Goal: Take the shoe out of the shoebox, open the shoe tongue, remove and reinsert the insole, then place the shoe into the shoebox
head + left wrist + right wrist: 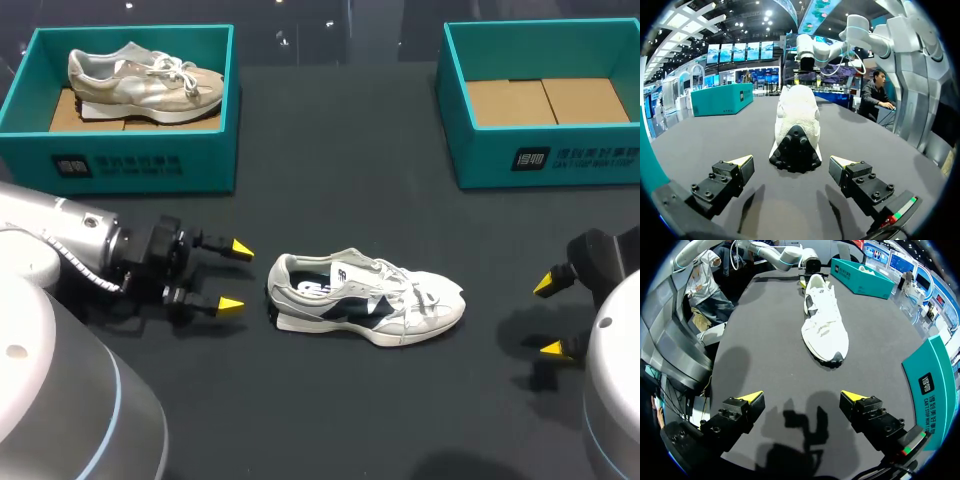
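Likely the danger is a slide: on the dark table [330, 420], well short of the empty shoebox [475, 160], the white shoe [365, 300] rests upright and unheld, so we judge that a push on one end alone could skid or spin it. Our left gripper [238, 277] stands open just beside the heel, not touching; our right gripper [549, 317] is open too, farther off beyond the toe.
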Motion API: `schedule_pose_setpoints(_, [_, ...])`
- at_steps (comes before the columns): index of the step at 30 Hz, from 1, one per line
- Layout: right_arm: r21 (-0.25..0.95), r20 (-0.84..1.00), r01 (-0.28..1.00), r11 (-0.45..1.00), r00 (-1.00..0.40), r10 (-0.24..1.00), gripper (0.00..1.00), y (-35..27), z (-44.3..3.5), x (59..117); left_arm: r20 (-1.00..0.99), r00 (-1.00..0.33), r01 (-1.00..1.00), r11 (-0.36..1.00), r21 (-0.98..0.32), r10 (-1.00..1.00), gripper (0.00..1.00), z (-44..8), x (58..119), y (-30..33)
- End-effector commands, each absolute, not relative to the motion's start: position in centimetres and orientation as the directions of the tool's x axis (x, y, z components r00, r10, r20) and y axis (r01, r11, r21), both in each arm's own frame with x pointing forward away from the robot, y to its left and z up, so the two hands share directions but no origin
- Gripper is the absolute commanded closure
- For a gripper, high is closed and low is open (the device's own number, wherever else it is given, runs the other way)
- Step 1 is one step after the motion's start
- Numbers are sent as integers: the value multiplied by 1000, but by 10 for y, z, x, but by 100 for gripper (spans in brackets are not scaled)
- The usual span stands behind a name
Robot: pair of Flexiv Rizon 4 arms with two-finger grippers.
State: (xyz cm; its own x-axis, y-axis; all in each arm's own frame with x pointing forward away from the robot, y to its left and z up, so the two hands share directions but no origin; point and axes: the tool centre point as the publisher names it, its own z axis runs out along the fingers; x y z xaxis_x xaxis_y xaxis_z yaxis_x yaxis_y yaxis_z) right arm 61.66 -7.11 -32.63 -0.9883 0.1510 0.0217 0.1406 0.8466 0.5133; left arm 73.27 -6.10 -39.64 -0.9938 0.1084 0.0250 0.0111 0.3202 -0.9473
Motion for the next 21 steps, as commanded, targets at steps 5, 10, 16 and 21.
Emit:
schedule_pose_setpoints(5, [513, 18, 140, 847, -988, 152, 0, -72, -325, 614, 35, -991, 7, 313, -950, 128, 0, -404, 731, -76])
schedule_pose_setpoints(10, [513, 18, 140, 847, -988, 152, 0, -72, -325, 614, 34, -990, 10, 309, -951, 136, 0, -405, 726, -83])
schedule_pose_setpoints(16, [513, 18, 140, 847, -988, 152, 0, -72, -325, 614, 31, -990, 13, 305, -952, 139, 0, -404, 726, -92])
schedule_pose_setpoints(21, [513, 18, 140, 847, -988, 152, 0, -72, -325, 614, 33, -989, 12, 302, -953, 143, 0, -404, 723, -100])
